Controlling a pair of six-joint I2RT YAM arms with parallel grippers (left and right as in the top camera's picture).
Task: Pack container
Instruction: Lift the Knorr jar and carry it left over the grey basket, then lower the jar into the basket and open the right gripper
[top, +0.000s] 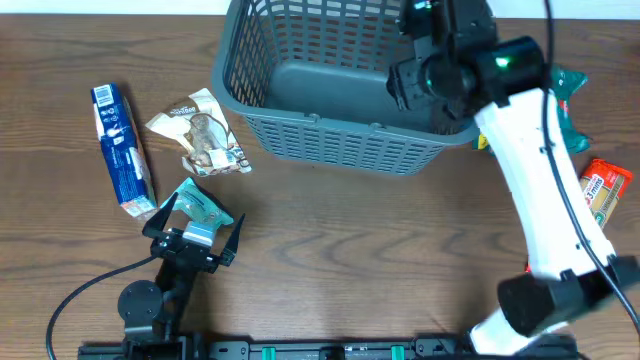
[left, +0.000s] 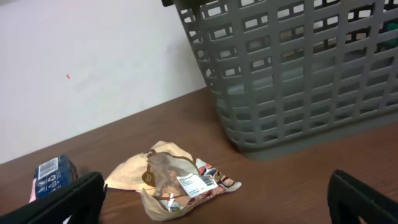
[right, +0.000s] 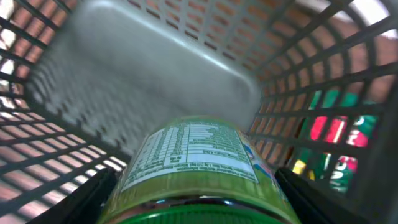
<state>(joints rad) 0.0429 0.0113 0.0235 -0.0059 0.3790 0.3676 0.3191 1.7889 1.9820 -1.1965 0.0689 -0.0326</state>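
right claw (right: 199, 202) pinching a green can (right: 193, 155) inside the basket (top: 300, 130) | left claw (top: 197, 222) spread wide, holding nothing | risk: let go tilted like this and the can probably rolls

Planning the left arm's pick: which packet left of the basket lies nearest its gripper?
The teal packet, right at the left gripper; the beige packet and the blue packet lie farther away.

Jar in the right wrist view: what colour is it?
The jar is green with a pale printed label; the right wrist view shows it best.
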